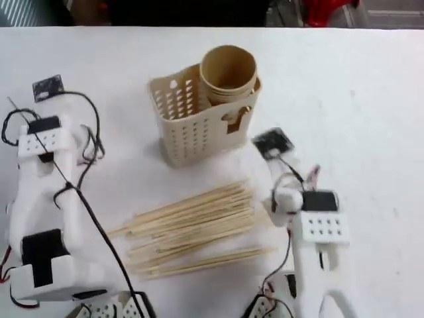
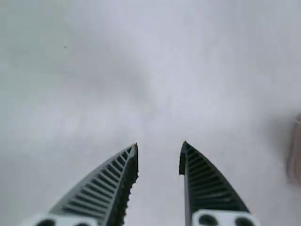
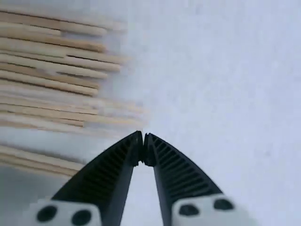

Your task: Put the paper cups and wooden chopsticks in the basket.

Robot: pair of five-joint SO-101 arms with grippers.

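Observation:
A beige slotted basket (image 1: 189, 129) stands at the table's middle back, with stacked paper cups (image 1: 228, 69) upright in its right end. Wooden chopsticks (image 1: 192, 225) lie in a loose pile in front of the basket. In the right wrist view my right gripper (image 3: 142, 137) is shut on nothing, low over the bare table just beyond the chopsticks' (image 3: 56, 70) ends. The right arm (image 1: 318, 225) stands to the right of the pile. My left gripper (image 2: 160, 145) is open over bare white table, nothing between its fingers. The left arm (image 1: 40, 192) is at the far left.
Black cables (image 1: 86, 199) run along the left arm and past the pile's left end. The white table (image 1: 358, 99) has free room right of the basket. A beige edge (image 2: 296, 150) shows at the side of the left wrist view.

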